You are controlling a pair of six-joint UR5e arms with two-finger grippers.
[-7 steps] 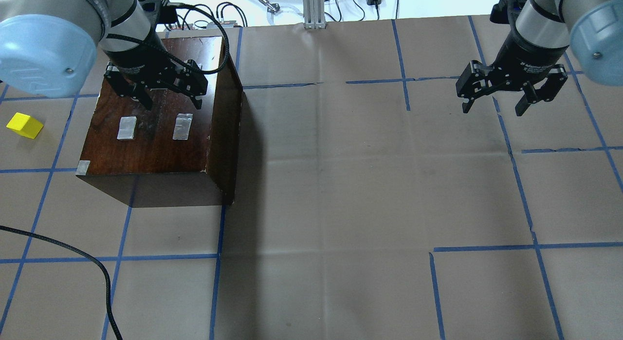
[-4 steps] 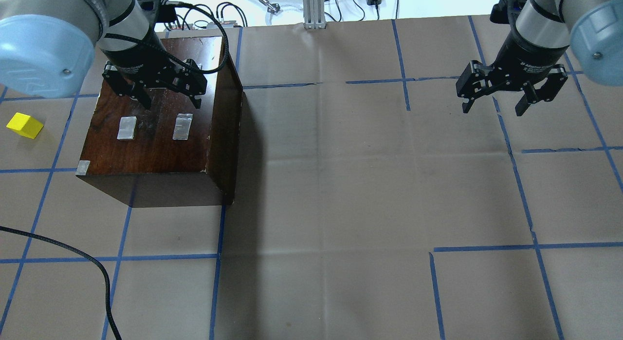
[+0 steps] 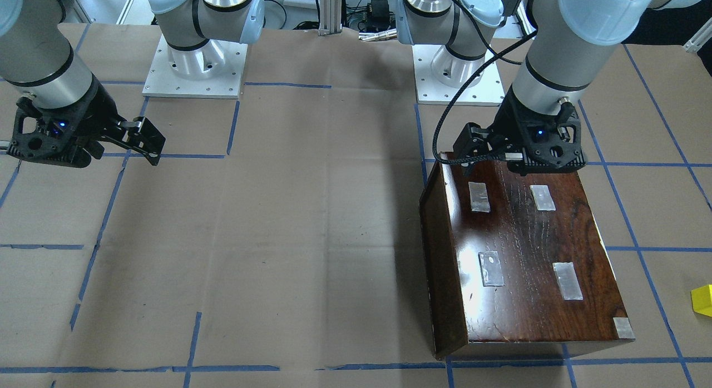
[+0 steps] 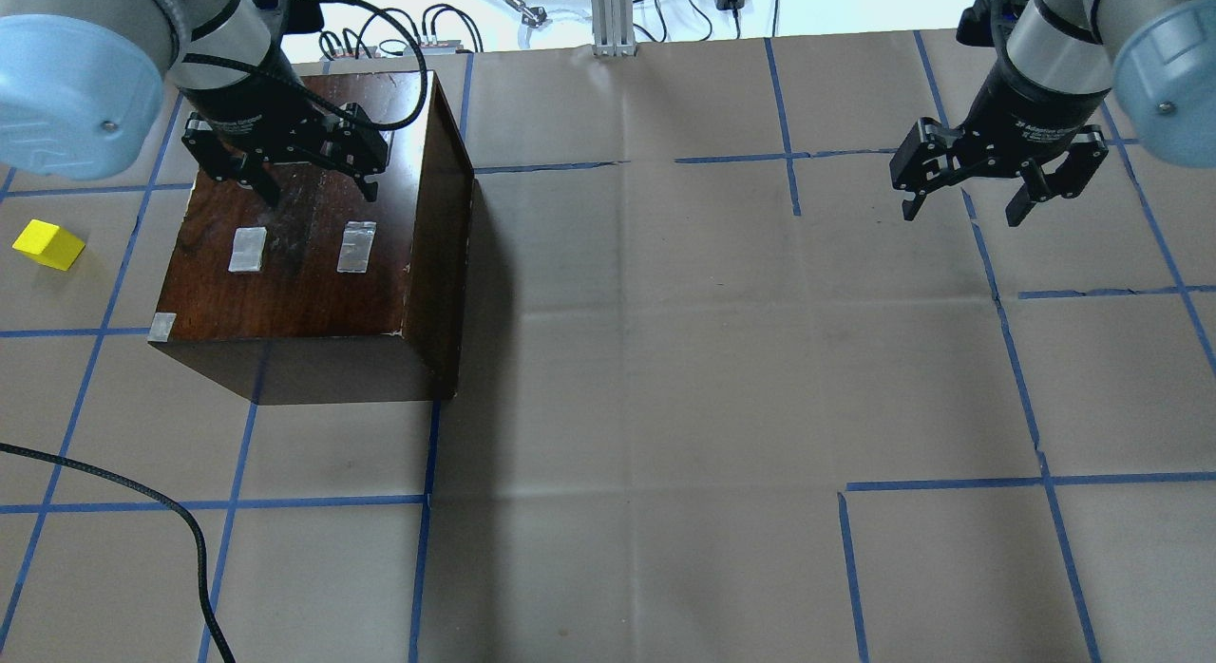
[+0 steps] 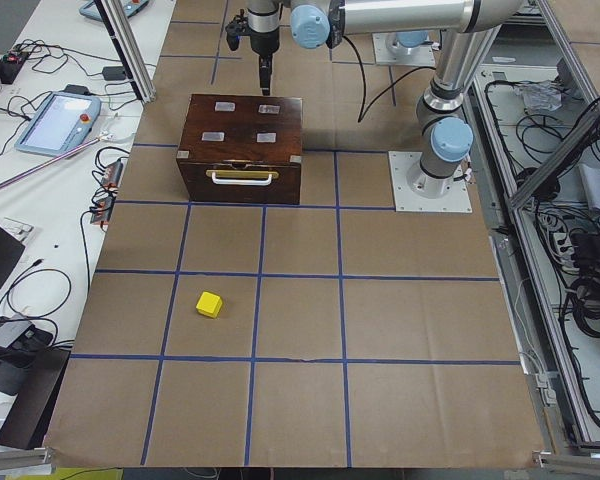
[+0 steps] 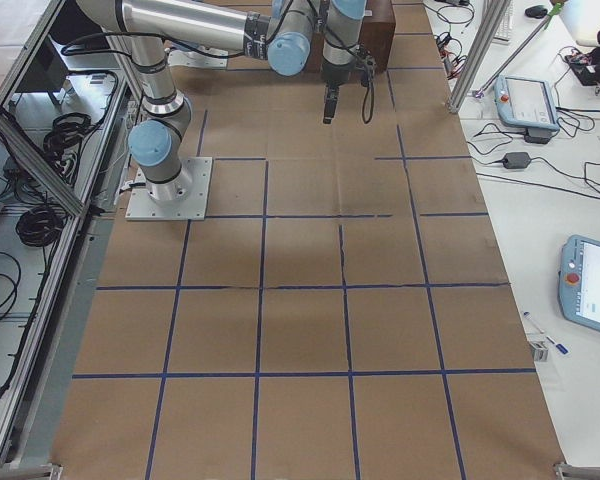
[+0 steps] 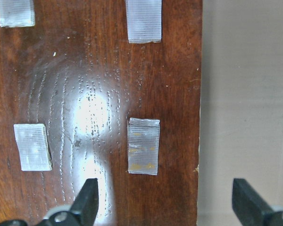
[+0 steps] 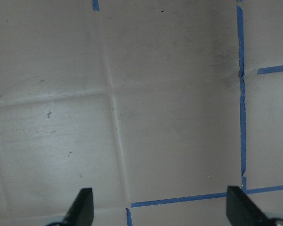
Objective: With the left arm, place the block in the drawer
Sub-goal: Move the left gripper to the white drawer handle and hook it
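Right now my left pincer [image 4: 321, 190] hangs with its fingers spread wide and nothing between them, over the far part of the cabinet [image 4: 304, 264] top. From the left wrist camera, one fingertip [image 7: 87, 200] sits above the glossy dark wood, and the other is out past the cabinet's edge, over the brown paper of the surface [image 4: 665, 359]. A black braided cable [image 4: 408, 93] loops from that wrist across the far corner of the cabinet. Pale tape patches [image 4: 248, 250] are stuck on the top, two of them just nearer than the fingers.

From the camera at the left end of the surface I see the drawer [image 5: 242, 183] pushed in flush with the cabinet front, its pale handle [image 5: 242, 177] across the panel. That front faces the left end of the surface.

The block [image 4: 47, 244], a small yellow cube, lies on the surface to the left of the cabinet, apart from it and out in front of the drawer panel. Neither pincer touches it.

My right pincer [image 4: 963, 212] is far off on the right side, fingers apart and empty, above bare paper crossed by blue tape lines [image 4: 1007, 359]. Its wrist camera shows only paper and tape below the tips.
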